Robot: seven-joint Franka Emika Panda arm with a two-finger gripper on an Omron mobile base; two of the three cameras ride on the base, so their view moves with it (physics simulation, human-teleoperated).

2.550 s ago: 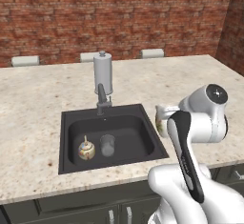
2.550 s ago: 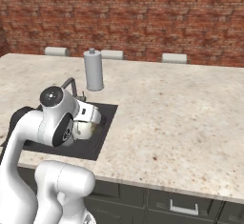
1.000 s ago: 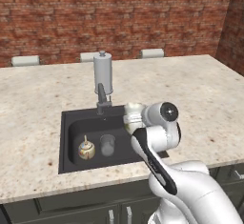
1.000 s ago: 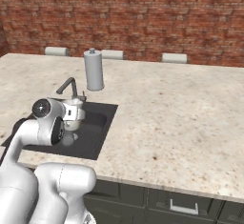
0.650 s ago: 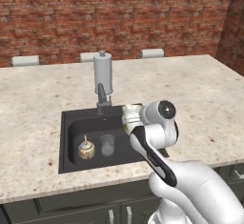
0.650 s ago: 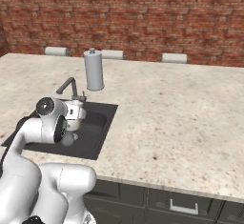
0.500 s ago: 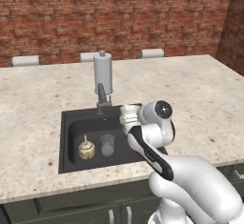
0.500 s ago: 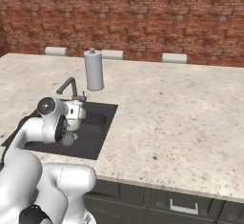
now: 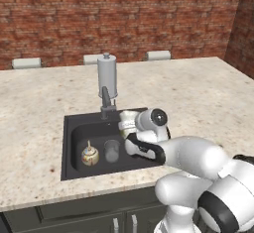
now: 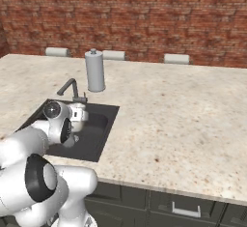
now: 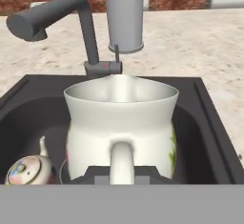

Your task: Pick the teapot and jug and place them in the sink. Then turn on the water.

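The pincer (image 11: pixel 122 173) is clamped narrow on the handle of the jug (image 11: pixel 121 130), held upright over the sink (image 9: pixel 69 128). Lower left in the basin lies the teapot (image 9: pixel 90 155), a drinking glass (image 9: pixel 112 150) just beside it. Beyond stands the tap (image 11: pixel 52 20).

The jug (image 11: pixel 121 125) was cream-white, with green and red floral marking on its sides. The teapot (image 9: pixel 90 155) was cream-gold with a multicoloured floral pattern. The sink (image 9: pixel 72 130) was dark grey to black; the tap (image 11: pixel 57 20) was dark grey with a small red mark at its base. The cylindrical canister (image 9: pixel 106 76) was plain light grey. The counter (image 9: pixel 198 98) was speckled beige stone. The wall (image 9: pixel 124 14) was red-brown brick. The cabinet fronts (image 10: pixel 193 202) were dark grey-green.
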